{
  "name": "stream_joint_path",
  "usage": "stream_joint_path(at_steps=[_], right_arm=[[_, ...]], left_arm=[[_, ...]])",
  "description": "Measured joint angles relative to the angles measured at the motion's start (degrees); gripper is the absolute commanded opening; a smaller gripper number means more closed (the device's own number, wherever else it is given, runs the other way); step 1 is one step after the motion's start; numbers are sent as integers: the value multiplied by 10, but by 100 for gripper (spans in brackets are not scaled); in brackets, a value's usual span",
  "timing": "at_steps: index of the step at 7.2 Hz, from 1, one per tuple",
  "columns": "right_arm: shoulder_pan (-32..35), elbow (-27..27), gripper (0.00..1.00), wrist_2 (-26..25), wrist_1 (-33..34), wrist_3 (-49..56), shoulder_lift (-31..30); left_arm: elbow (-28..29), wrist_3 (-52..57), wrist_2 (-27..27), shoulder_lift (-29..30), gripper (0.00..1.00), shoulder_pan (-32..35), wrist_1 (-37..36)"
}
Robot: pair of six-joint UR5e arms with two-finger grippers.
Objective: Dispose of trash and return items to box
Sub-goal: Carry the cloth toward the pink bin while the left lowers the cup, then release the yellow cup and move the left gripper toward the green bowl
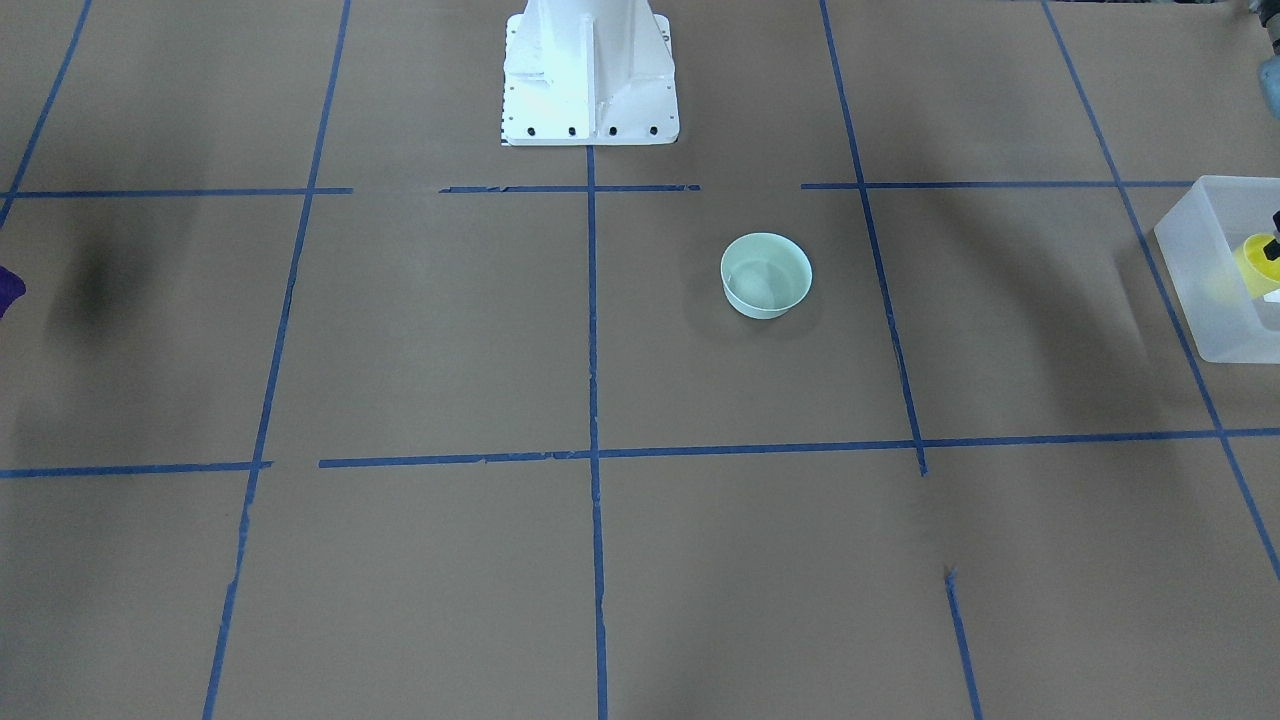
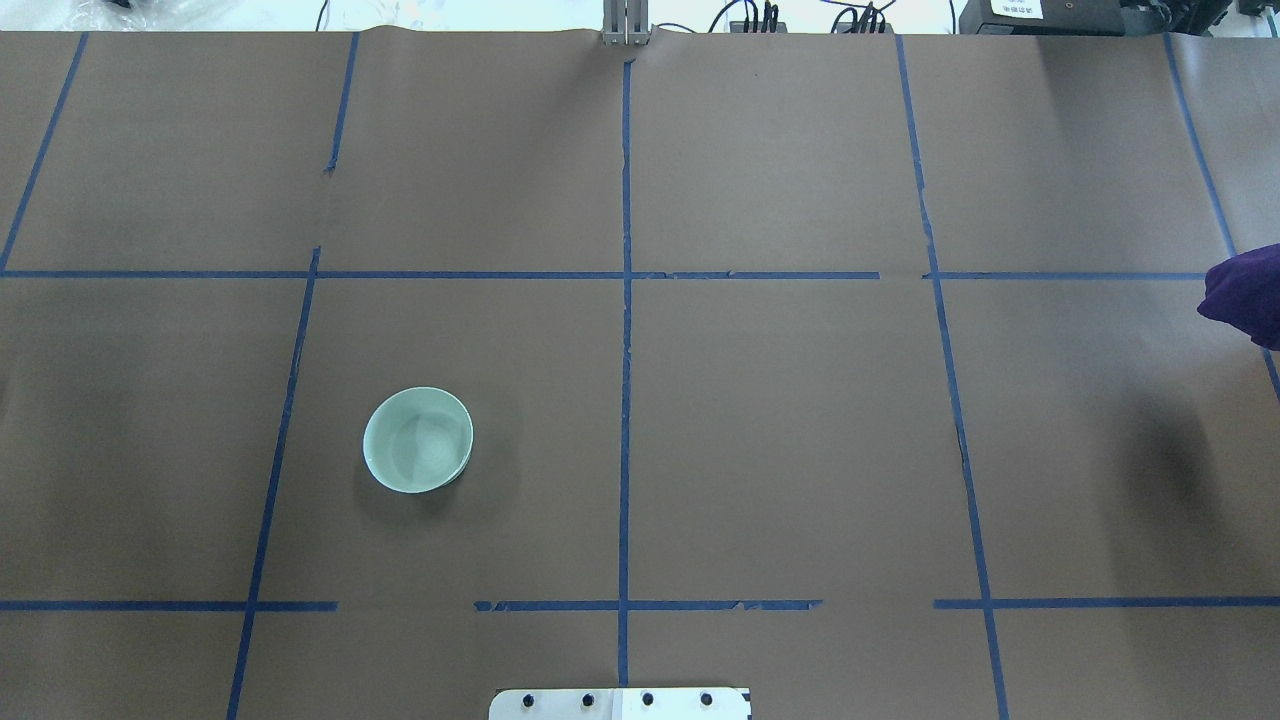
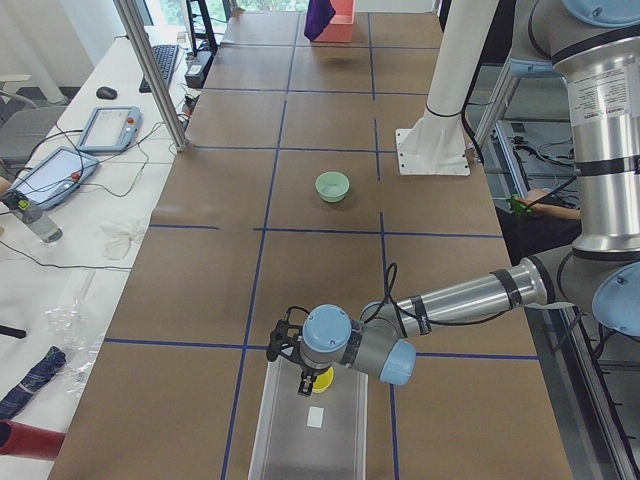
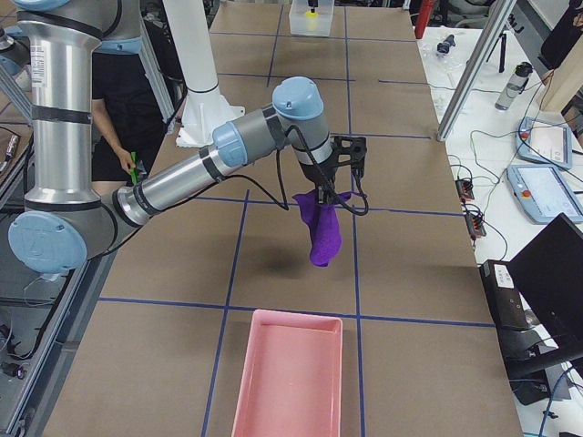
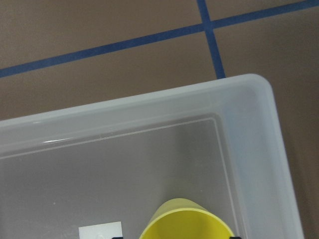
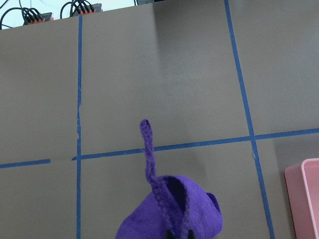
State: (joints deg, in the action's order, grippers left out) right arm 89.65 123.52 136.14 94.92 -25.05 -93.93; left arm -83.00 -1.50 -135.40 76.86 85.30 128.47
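My left gripper point(image 3: 316, 381) is open over the small yellow cup point(image 5: 185, 221), which is inside the near end of the translucent box point(image 5: 149, 107). The cup point(image 1: 1255, 265) and the box point(image 1: 1205, 290) also show at the right edge of the front-facing view. My right gripper point(image 4: 321, 193) is shut on a purple cloth point(image 4: 324, 232). The cloth hangs in the air above the table, short of the pink tray point(image 4: 291, 373). It also shows in the right wrist view point(image 6: 172, 214).
A pale green bowl point(image 2: 418, 440) stands upright on the brown paper on my left half of the table. The white pedestal point(image 1: 590, 75) stands at the robot's edge. A small white slip point(image 5: 99, 231) lies in the box. Screens and cables lie on the side bench point(image 3: 70, 160).
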Motion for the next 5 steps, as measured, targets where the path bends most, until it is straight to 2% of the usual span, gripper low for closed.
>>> stream_joint_path(at_steps=[2, 3, 5], right_arm=[[-4, -3, 0, 0, 0, 1, 0], [1, -2, 0, 0, 0, 1, 0], [21, -9, 0, 0, 0, 31, 0]], left_arm=[[-61, 1, 5, -27, 99, 11, -4], [-87, 1, 6, -32, 100, 22, -14], [-158, -3, 15, -14, 100, 50, -104]])
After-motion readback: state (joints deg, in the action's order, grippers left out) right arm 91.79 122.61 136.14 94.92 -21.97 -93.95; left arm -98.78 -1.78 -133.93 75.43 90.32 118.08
